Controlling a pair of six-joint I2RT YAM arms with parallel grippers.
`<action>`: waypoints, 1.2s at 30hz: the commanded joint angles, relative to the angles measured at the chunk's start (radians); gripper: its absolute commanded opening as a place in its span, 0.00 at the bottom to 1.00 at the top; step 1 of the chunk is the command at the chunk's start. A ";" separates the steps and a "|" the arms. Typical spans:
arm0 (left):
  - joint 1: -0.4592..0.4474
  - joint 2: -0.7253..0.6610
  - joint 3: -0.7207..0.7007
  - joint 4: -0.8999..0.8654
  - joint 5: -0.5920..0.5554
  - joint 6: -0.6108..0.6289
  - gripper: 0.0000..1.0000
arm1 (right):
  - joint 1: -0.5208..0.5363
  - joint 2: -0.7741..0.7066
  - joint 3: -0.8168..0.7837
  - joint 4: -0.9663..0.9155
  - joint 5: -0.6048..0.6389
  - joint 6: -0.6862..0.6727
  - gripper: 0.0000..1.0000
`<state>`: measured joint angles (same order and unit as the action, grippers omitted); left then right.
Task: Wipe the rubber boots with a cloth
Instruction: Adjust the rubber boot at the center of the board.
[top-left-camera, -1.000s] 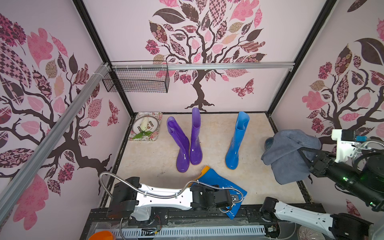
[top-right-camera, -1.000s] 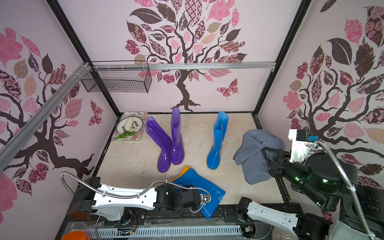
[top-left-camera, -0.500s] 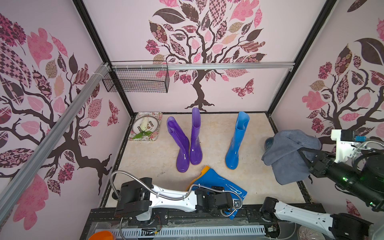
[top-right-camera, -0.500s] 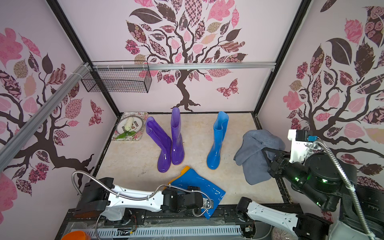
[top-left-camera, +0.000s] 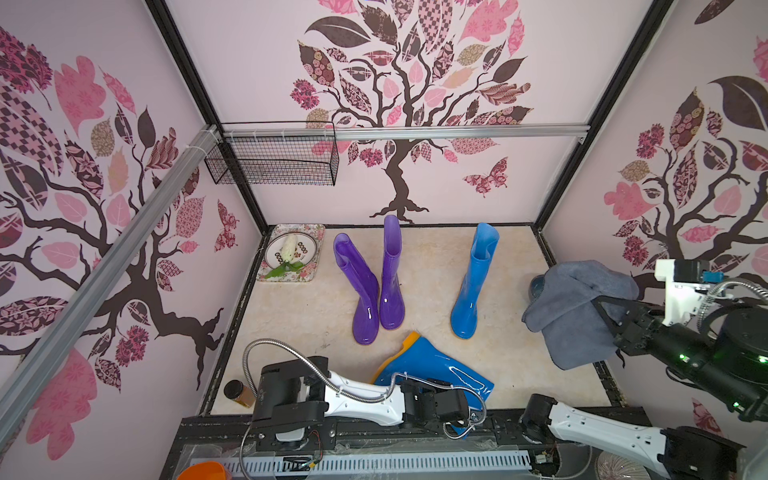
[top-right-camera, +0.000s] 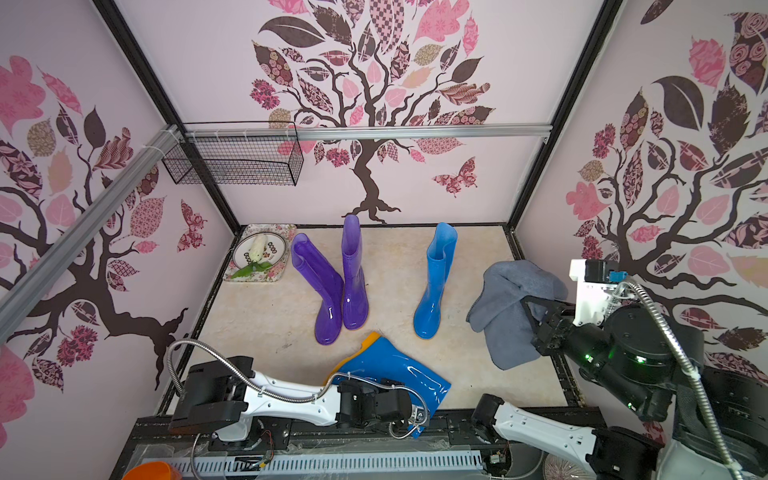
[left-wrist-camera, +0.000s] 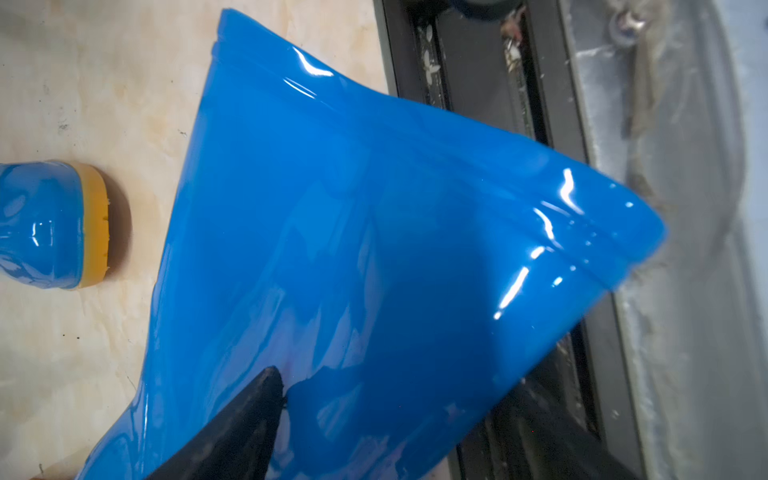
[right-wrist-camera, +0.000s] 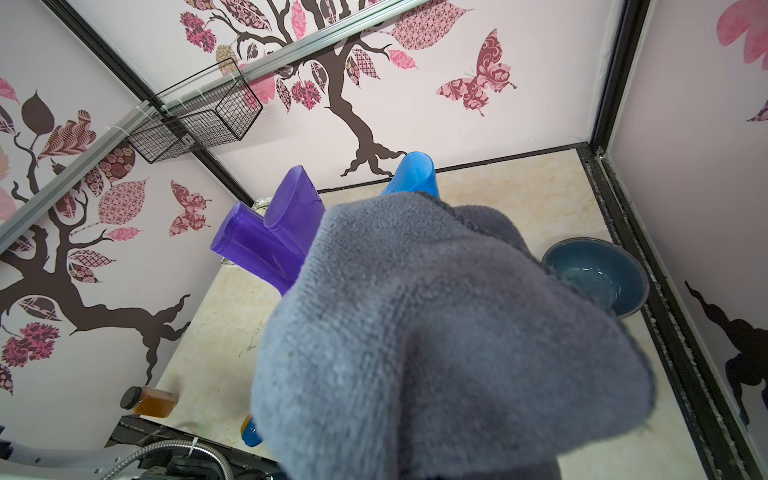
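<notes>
Four glossy rubber boots with orange-yellow soles share the beige marbled table (top-left-camera: 307, 316). The two purple boots (top-left-camera: 362, 291) lean together near the middle. The standing blue boot (top-left-camera: 473, 286) is upright, apart from them on the right arm's side. The lying blue boot (top-left-camera: 432, 368) is on its side at the front edge, its shaft mouth jutting over the black front rail (left-wrist-camera: 469, 62).

That lying boot is probably light and hollow. Its thin shaft looks flattened, so it should buckle under a squeeze, and the mirror gloss suggests it will slip. The firmer ankle or sole edge seems the safer hold.

The left gripper (left-wrist-camera: 395, 382) sits at the shaft with its black fingers (left-wrist-camera: 241, 424) apart, one above the blue face and the other past its edge. I cannot tell whether they press the rubber.

The soft grey-blue terry cloth (top-left-camera: 577, 320) hangs limp above the table's right side, bunched in the right gripper (top-left-camera: 600, 302), whose jaws are closed on it. It will drape and fold rather than hold a shape.

In both top views the left gripper's tips are hidden under its own wrist. The left wrist view cuts off the lying boot's foot. The cloth fills the right wrist view, covering that gripper's fingers.

A round grey-blue bowl (right-wrist-camera: 598, 274) sits beyond the cloth by the right wall; whether it holds water is unclear. A small amber jar (top-left-camera: 239, 392) stands at the front left corner.
</notes>
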<state>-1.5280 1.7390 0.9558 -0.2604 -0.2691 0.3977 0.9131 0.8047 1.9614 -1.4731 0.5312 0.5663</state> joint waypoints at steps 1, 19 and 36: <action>-0.002 0.076 0.028 0.010 -0.064 0.057 0.76 | 0.003 -0.009 0.003 0.028 0.012 -0.016 0.00; 0.021 -0.031 0.235 -0.093 -0.226 0.126 0.00 | 0.003 -0.001 0.050 0.011 0.021 -0.019 0.00; 0.057 -0.304 0.248 0.205 -0.465 -0.348 0.00 | 0.003 0.086 0.203 0.010 0.053 -0.043 0.00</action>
<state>-1.4651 1.5043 1.1770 -0.2565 -0.6334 0.2131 0.9142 0.8524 2.1426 -1.4788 0.5797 0.5442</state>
